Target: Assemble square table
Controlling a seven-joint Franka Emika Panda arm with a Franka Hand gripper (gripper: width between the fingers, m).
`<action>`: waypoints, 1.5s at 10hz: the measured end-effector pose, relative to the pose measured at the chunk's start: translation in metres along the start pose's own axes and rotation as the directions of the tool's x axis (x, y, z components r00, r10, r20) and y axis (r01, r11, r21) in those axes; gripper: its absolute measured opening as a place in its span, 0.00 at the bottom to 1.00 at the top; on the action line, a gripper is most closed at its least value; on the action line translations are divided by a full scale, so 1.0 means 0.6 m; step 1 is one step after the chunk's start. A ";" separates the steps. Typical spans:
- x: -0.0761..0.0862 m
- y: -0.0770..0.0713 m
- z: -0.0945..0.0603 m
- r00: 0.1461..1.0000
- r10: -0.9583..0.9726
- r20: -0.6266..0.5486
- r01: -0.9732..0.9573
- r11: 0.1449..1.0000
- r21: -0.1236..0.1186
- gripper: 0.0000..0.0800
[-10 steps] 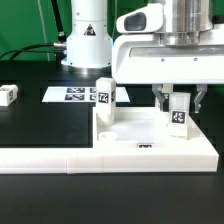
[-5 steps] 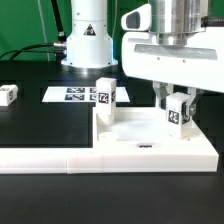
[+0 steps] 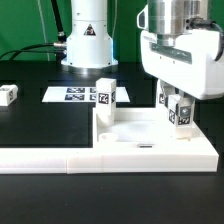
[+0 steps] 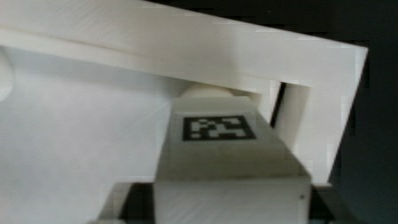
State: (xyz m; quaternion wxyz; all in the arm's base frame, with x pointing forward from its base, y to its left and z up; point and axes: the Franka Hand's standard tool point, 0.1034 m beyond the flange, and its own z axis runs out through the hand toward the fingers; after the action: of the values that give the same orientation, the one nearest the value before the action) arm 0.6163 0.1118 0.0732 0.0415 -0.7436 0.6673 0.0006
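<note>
Exterior view first: the arm's white two-finger gripper [image 3: 177,107] hangs over the side of the large square white plastic tabletop [image 3: 140,140] that lies toward the exterior view's right. Its jaws pinch a small white block-like leg [image 3: 178,117] with a black-and-white square tag facing the camera. What I care about is alignment. The leg sits straight below the jaws with its long axis upright, so any seating move would run along that same line, down into the tabletop. I cannot tell whether its lower end already touches the surface or hovers just above it. In the wrist view the leg runs directly away from the fingers toward a corner of the tabletop, tag in plain sight, and it looks skewed to the two edges there rather than square. I judge it a rigid, light part that the pads hold firmly by its flat sides. A second leg [image 3: 105,97] of the same kind stands upright at the tabletop's other far corner. A third leg [image 3: 8,95] lies well apart on the black table [image 3: 35,125], to the left of the thin flat white marker board [image 3: 70,94].
</note>
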 end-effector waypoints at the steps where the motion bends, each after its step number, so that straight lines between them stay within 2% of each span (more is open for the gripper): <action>1: 0.000 0.001 0.000 0.995 0.096 0.001 -0.096 0.995 -0.007 0.36; 6: -0.001 0.000 0.001 0.939 0.343 0.014 -0.342 0.940 -0.008 0.36; 7: -0.002 0.000 0.001 0.939 0.343 0.016 -0.343 0.939 -0.008 0.36; 8: -0.003 0.000 0.002 0.945 0.326 0.016 -0.326 0.945 -0.008 0.60; 9: -0.007 -0.001 0.001 0.962 0.272 0.018 -0.271 0.962 -0.005 0.60; 10: -0.012 -0.002 0.002 0.973 0.230 0.019 -0.230 0.973 0.004 0.77; 13: -0.024 -0.003 0.002 0.997 -0.076 0.016 0.076 0.997 0.017 0.81; 15: -0.031 -0.002 0.004 0.959 -0.282 0.014 0.281 0.959 0.022 0.81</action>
State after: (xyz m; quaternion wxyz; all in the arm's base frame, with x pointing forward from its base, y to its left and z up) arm 0.6152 0.1307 0.0721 0.0541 -0.8305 0.5544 -0.0055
